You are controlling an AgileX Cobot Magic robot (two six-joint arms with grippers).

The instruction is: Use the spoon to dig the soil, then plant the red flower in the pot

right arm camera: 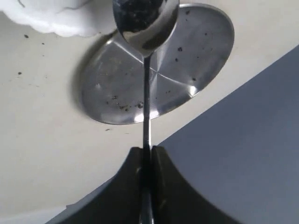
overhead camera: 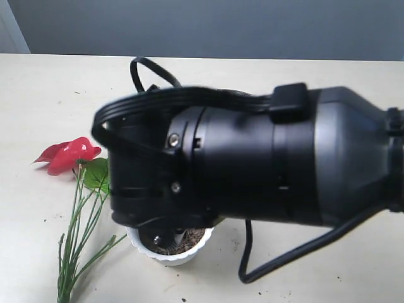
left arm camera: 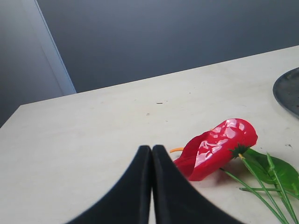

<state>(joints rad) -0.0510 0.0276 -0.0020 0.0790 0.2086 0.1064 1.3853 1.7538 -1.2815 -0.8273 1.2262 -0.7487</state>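
Note:
My right gripper (right arm camera: 146, 149) is shut on the thin handle of the silver spoon (right arm camera: 145, 28), whose bowl carries dark specks and hangs beside the white scalloped pot (right arm camera: 56, 18). In the exterior view the pot (overhead camera: 146, 247) stands at the front with dark soil (overhead camera: 189, 243) inside, half hidden under the right arm. The red flower (overhead camera: 69, 154) lies flat on the table at the left, its green stems (overhead camera: 76, 252) running toward the front edge. My left gripper (left arm camera: 152, 148) is shut and empty, well above the table; it does not show in the exterior view.
The round steel plate (right arm camera: 187, 70), dusted with soil crumbs, lies past the spoon; its edge (left arm camera: 287, 91) shows beyond the flower. The black right arm (overhead camera: 252, 164) fills the middle of the exterior view, with a cable (overhead camera: 278, 259) looping down. A grey wall backs the table.

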